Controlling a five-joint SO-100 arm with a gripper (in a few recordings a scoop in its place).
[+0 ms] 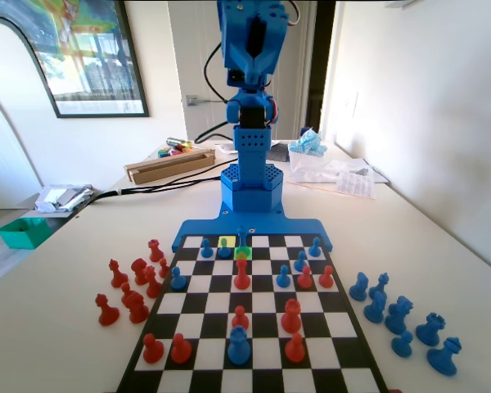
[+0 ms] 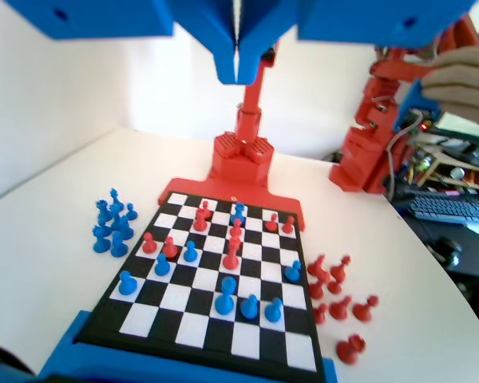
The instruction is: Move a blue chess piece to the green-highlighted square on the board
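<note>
**Pincer raised and closed, blue piece on the green square**

Blue arm stands tall at the far end of the board (image 1: 254, 327) in the fixed view. Pincer (image 2: 237, 68) hangs at the top of the wrist view, jaws pressed together with only a thin seam between them, nothing held, well above the pieces.

The blue chess piece (image 1: 242, 240) stands upright on the green-highlighted square (image 1: 242, 253), second row from the far edge in the fixed view, near the middle columns. Yellow-lit square (image 1: 227, 241) sits just left and one row farther, bare. A red piece (image 1: 242, 275) stands two squares nearer on the same column.

Captured red pieces (image 1: 129, 291) are grouped on the desk (image 1: 57, 327) left of the board, captured blue pieces (image 1: 405, 319) on the right. Wrist view is too blurred to pick out the slender piece for certain.
</note>
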